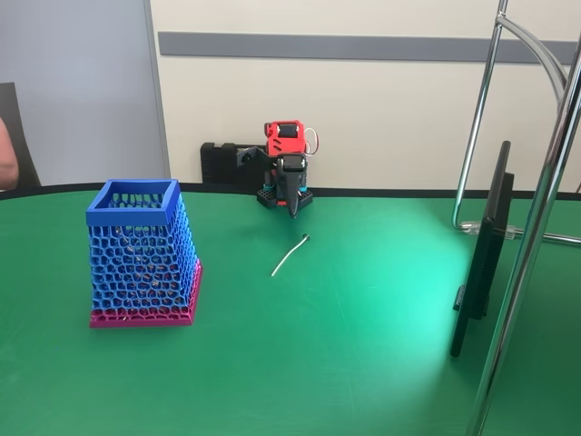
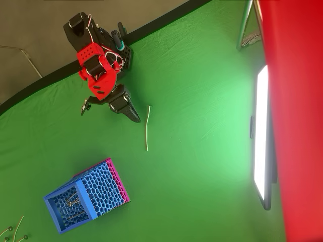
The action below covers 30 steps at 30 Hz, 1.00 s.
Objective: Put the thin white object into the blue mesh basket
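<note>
— Green worktop (image 1: 363,363) all round, you've got the blue mesh basket (image 1: 142,254) standing upright on its pink base at the left of the fixed view. What does the overhead view give you that this one doesn't?

— You look straight down into the basket's (image 2: 86,199) open mouth there; a few thin pale bits lie inside on the bottom. More small strips (image 2: 14,231) sit on the worktop at the lower left edge, just beside the basket's corner. The fixed view hides both.

— And your arm?

— Folded up at the far edge over its black base, red upper part on top. The hand (image 1: 292,211) points down at the worktop with its dark fingers drawn together to a narrow tip, nothing between them. In the overhead view the hand (image 2: 135,117) reaches toward the strip but stands apart from it.

— Where's the thin white object (image 1: 290,255)?

— Flat on the bare worktop, just in front of the hand, well apart from the basket. In the overhead view the thin white object (image 2: 147,128) runs nearly straight up and down the picture, slightly bowed. In the fixed view its dark tip points up-right toward the arm, the pale end toward you.
</note>
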Tool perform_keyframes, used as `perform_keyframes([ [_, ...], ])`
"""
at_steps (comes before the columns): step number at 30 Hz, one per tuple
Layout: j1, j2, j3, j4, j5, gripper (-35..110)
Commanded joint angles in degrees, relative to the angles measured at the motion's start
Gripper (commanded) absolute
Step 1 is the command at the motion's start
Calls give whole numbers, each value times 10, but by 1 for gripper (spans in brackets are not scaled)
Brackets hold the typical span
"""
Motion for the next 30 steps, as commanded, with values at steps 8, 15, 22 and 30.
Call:
perform_keyframes([
  [8, 5, -133, -78, -41, -24, 1],
  [15, 19, -276, -165, -49, -48, 1],
  [22, -1, -395, -256, 7, -125, 1],
  [30, -54, -485, -305, 64, -221, 1],
])
